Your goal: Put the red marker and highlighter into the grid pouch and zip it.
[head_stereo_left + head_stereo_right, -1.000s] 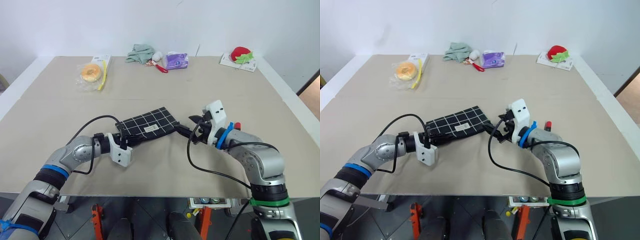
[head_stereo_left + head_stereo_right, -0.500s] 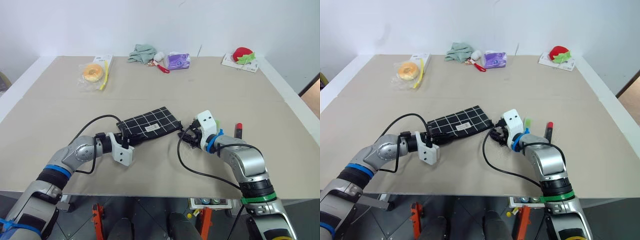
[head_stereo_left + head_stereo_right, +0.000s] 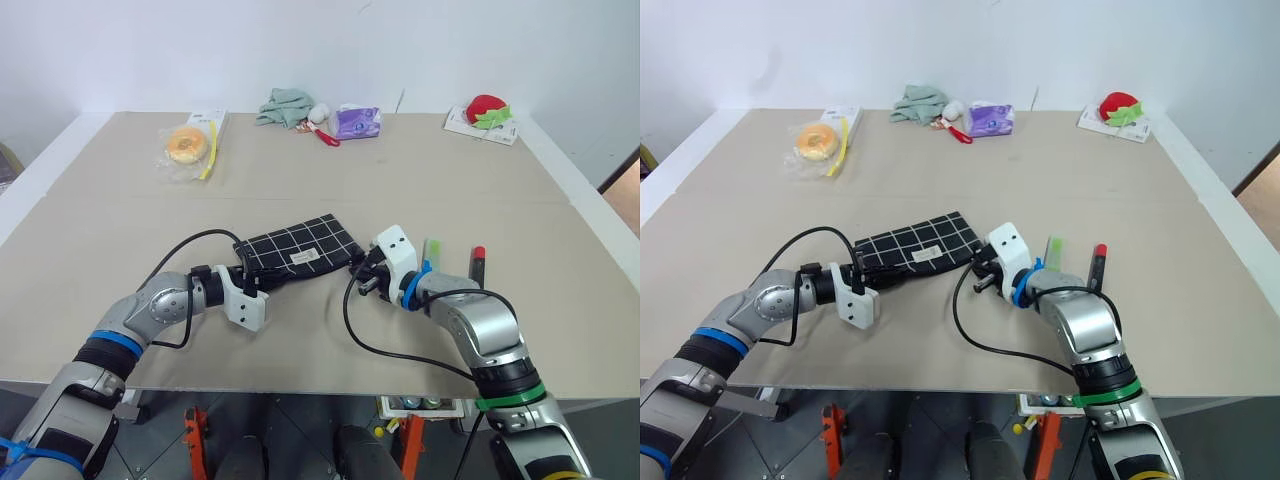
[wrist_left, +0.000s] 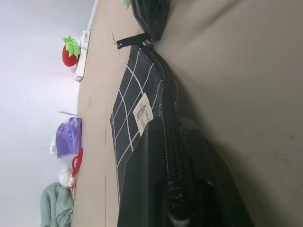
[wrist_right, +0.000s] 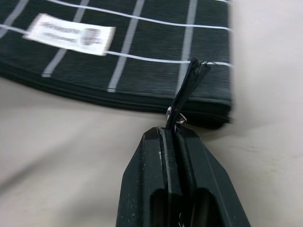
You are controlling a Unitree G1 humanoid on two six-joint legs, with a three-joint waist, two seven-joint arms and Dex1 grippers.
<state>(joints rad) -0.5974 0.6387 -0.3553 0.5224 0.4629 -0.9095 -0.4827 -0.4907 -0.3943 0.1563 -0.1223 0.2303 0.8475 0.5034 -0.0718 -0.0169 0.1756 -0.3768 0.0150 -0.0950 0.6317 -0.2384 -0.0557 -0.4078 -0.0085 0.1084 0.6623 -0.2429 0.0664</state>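
The grid pouch [image 3: 300, 246] lies flat on the table, black with white lines and a small white label [image 5: 70, 34]. My left gripper [image 3: 250, 274] is shut on the pouch's left end. At the pouch's right corner, my right gripper [image 5: 171, 133] is shut on the black zipper pull cord [image 5: 190, 87], its fingers pressed together. Just right of that hand, the light-green highlighter [image 3: 432, 250] and the red marker [image 3: 477, 262] lie side by side on the table, both untouched.
Along the far edge of the table [image 3: 120, 220] sit a bagged donut [image 3: 185, 145], a green cloth [image 3: 282, 104], a purple packet [image 3: 355, 121] and a red strawberry plush [image 3: 484, 108] on a white card. The table's right edge runs well away from the marker.
My right gripper has moved left and down to the pouch's right corner and shut on the pull cord, uncovering the highlighter and marker. The left gripper has kept still.
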